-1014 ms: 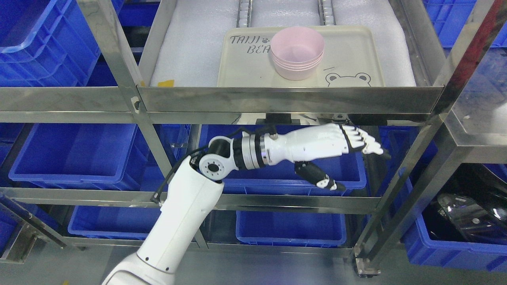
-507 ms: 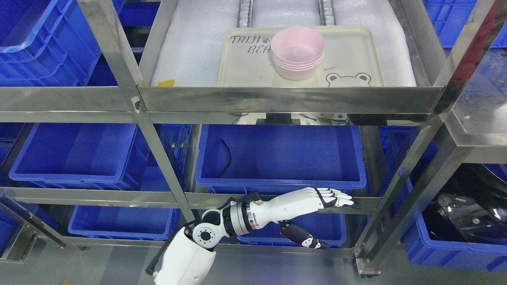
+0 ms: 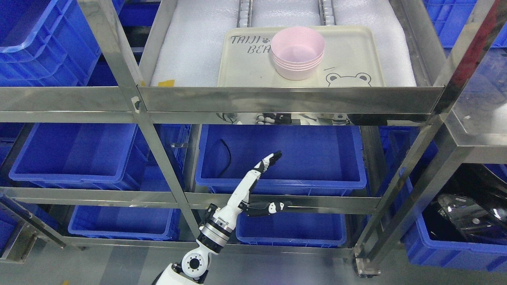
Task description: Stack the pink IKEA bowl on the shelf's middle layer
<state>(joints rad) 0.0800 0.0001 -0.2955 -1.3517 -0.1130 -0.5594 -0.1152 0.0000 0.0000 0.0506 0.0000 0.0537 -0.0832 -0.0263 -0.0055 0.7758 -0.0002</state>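
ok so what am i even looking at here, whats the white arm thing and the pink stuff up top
You are looking through a camera on a humanoid robot's head, aimed down at a steel shelf. The white arm coming in from the bottom is the robot's left arm, and it ends in a left hand with fingers. They are stretched out and hold nothing. The hand hangs low, in front of the blue bins, well below the tray. The right arm is out of view. On the shelf's padded layer lies a cream tray with a bear drawing, and on it stands a stack of pink bowls, nested one inside another.
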